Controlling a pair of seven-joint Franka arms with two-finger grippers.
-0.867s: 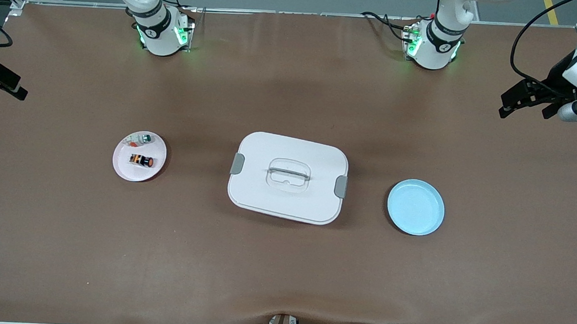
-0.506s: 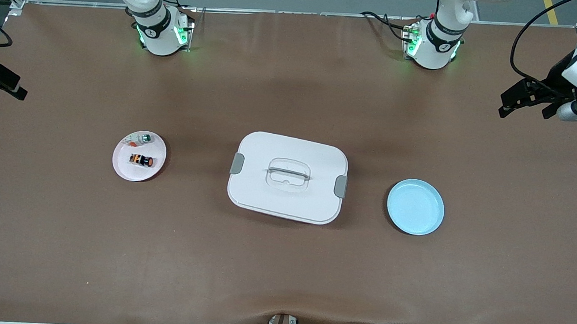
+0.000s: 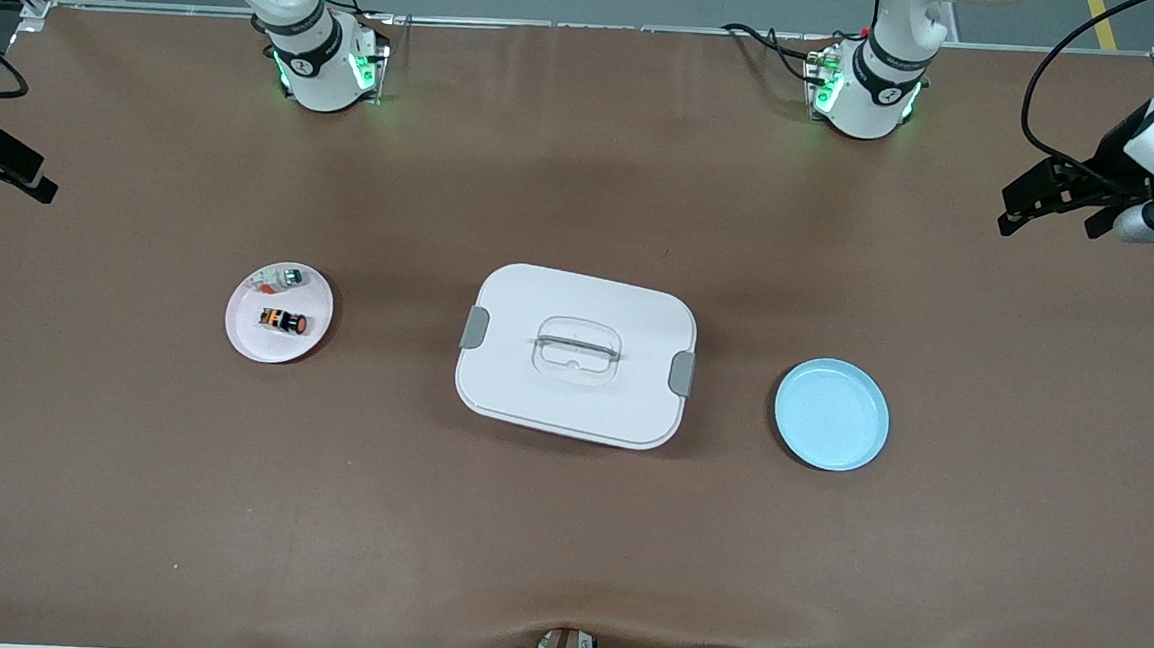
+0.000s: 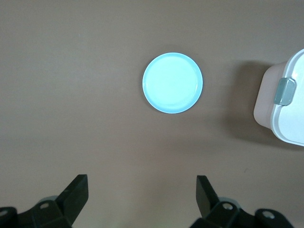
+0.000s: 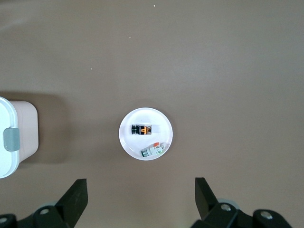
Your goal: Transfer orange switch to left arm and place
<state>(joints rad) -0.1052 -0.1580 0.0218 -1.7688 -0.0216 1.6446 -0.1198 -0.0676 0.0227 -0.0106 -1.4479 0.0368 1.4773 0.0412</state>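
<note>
The orange switch (image 3: 283, 321) lies on its side on a pink plate (image 3: 254, 337) toward the right arm's end of the table; the right wrist view shows the switch (image 5: 143, 129) on this plate (image 5: 161, 124) too. The white box (image 3: 575, 354) stands shut at the table's middle. My right gripper (image 5: 141, 185) is open and empty, high over the table at that end (image 3: 0, 169). My left gripper (image 4: 141, 183) is open and empty, high over the left arm's end (image 3: 1044, 217).
A small white part with a green end (image 3: 284, 276) shares the pink plate. An empty blue plate (image 3: 831, 414) sits beside the box toward the left arm's end and also shows in the left wrist view (image 4: 172, 82). Cables hang at the table's near edge.
</note>
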